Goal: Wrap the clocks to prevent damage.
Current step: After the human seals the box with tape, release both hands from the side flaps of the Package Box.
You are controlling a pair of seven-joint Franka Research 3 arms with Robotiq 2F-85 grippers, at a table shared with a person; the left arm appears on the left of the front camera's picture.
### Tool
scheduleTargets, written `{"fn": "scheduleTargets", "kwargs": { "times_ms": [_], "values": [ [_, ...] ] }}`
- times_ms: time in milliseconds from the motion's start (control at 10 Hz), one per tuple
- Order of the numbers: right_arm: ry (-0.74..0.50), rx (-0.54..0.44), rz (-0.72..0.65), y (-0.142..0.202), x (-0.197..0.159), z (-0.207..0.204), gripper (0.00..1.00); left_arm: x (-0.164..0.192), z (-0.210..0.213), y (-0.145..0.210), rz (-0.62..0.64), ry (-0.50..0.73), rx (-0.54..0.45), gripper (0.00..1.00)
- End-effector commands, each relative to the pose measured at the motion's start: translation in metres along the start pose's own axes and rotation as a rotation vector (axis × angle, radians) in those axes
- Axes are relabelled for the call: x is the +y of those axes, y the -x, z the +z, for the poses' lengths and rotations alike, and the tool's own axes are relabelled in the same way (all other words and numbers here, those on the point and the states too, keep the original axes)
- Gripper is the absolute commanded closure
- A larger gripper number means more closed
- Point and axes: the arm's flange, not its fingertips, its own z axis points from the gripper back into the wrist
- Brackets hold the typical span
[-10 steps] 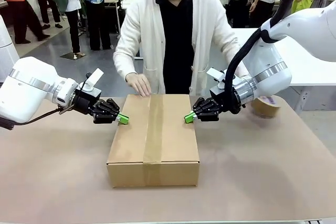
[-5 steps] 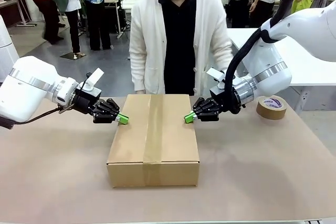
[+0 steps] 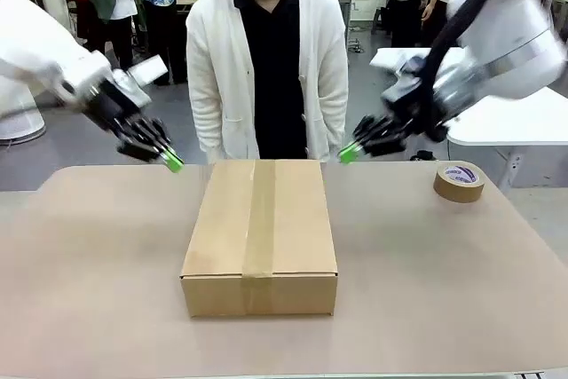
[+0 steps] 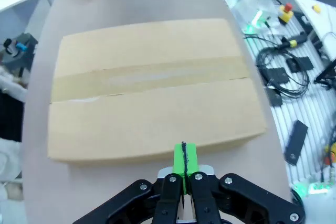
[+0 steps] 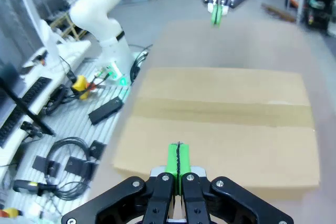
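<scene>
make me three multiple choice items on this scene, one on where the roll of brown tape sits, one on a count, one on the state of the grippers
1. Where does the roll of brown packing tape lie?
A. on top of the box
B. on the tan table, toward the robot's right of the brown cardboard box
C. in the person's hand

2. How many strips of tape run along the box's lid?
A. one
B. two
C. three

3. How do the left gripper and right gripper stand?
A. both open wide
B. one clamped on the box
C. both shut, holding nothing, above the table

Answers: 1 B, the front view shows the roll flat on the table, apart from the box. 2 A, a single strip runs down the lid's middle seam. 3 C, in each wrist view the green pads meet with nothing between them, and in the front view both hang clear of the box.
</scene>
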Motion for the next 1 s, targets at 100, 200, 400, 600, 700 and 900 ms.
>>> {"fn": "scheduleTargets", "kwargs": {
  "times_ms": [100,200,400,600,700,900],
  "values": [
    [0.189,0.104,-0.117,-0.029,0.084,0.060,0.99,-0.039,0.079,-0.024,0.015,-0.063,0.065,1.00],
    [0.274,0.130,-0.134,-0.033,0.104,0.074,0.99,-0.057,0.098,-0.027,0.029,-0.098,0.063,1.00],
    [0.340,0.169,-0.153,-0.038,0.126,0.084,0.99,-0.073,0.111,-0.025,0.039,-0.139,0.063,1.00],
    [0.315,0.135,-0.110,-0.044,0.124,0.098,0.99,-0.070,0.120,-0.029,0.008,-0.131,0.039,1.00],
    [0.315,0.135,-0.110,-0.044,0.124,0.098,0.99,-0.070,0.120,-0.029,0.008,-0.131,0.039,1.00],
    [0.315,0.135,-0.110,-0.044,0.124,0.098,0.99,-0.070,0.120,-0.029,0.008,-0.131,0.039,1.00]
  ]
}}
